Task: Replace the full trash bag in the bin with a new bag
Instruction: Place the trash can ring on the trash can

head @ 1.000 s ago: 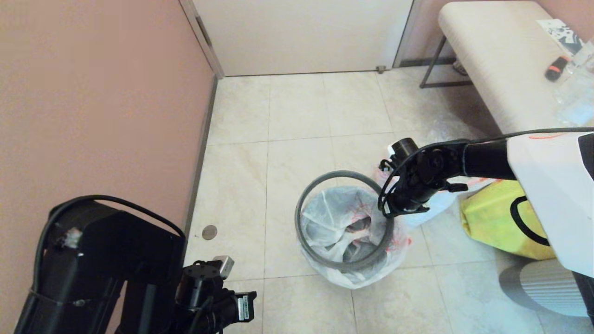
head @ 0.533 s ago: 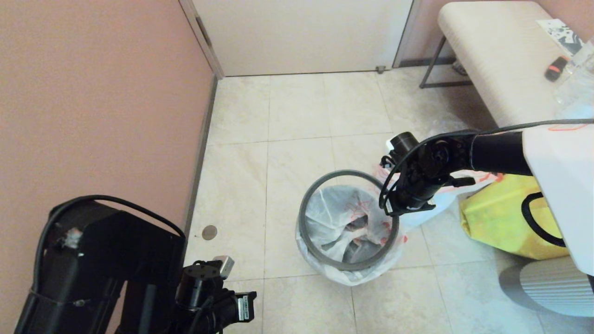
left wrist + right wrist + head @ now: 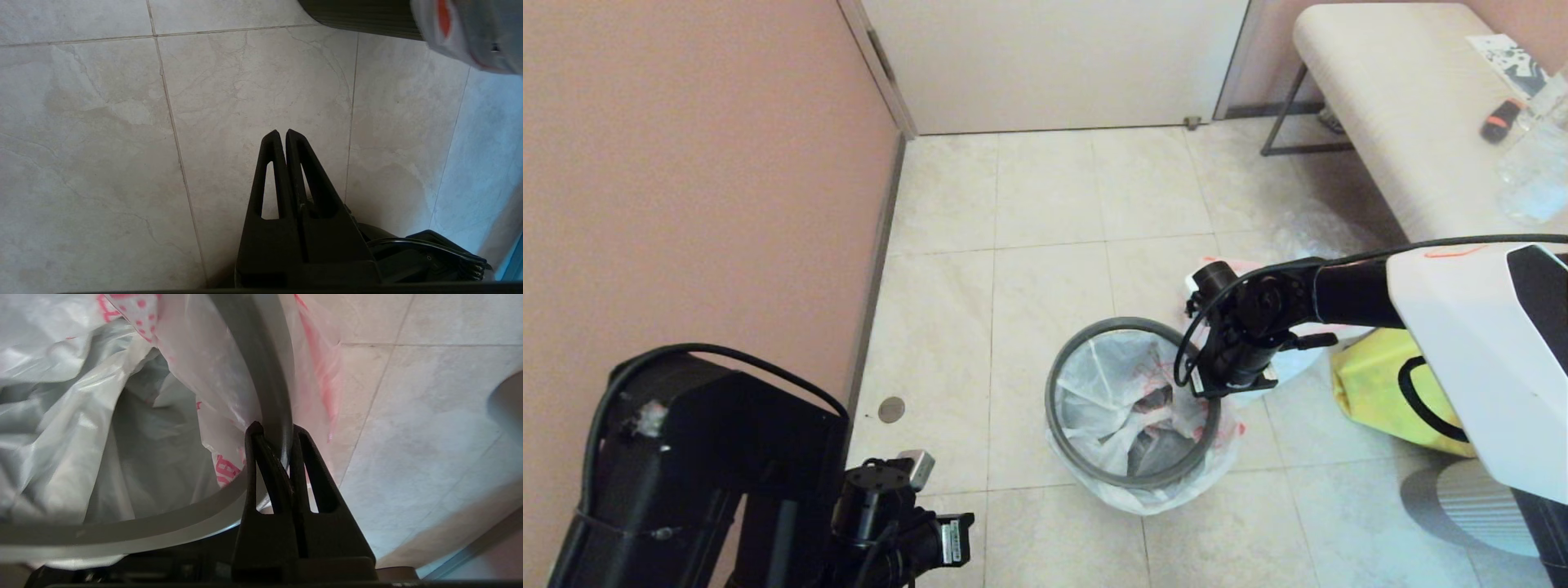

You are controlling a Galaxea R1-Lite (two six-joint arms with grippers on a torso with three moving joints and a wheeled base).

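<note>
The bin [image 3: 1152, 447] stands on the floor tiles, dark through the new bag [image 3: 1103, 392] that lines it and drapes over its sides. The dark-grey hoop [image 3: 1062, 367] lies tilted over the bag's mouth. My right gripper [image 3: 1213, 390] is shut on the hoop's right side. In the right wrist view the fingers [image 3: 274, 430] pinch the hoop [image 3: 253, 355] beside the red-printed new bag [image 3: 81, 416]. The full trash bag [image 3: 1294, 363] sits behind my right arm, mostly hidden. My left gripper [image 3: 281, 134] is shut and empty, parked low at the front left.
A yellow tote bag [image 3: 1380, 384] lies right of the bin, a grey ribbed cylinder [image 3: 1486, 506] nearer me. A padded bench [image 3: 1388, 106] with small items stands at the back right, a clear bag [image 3: 1315, 229] beside it. The pink wall [image 3: 686, 163] runs along the left.
My right gripper has moved the hoop only a little, so it still sits tilted over the bag-lined bin. The left arm has not moved.
</note>
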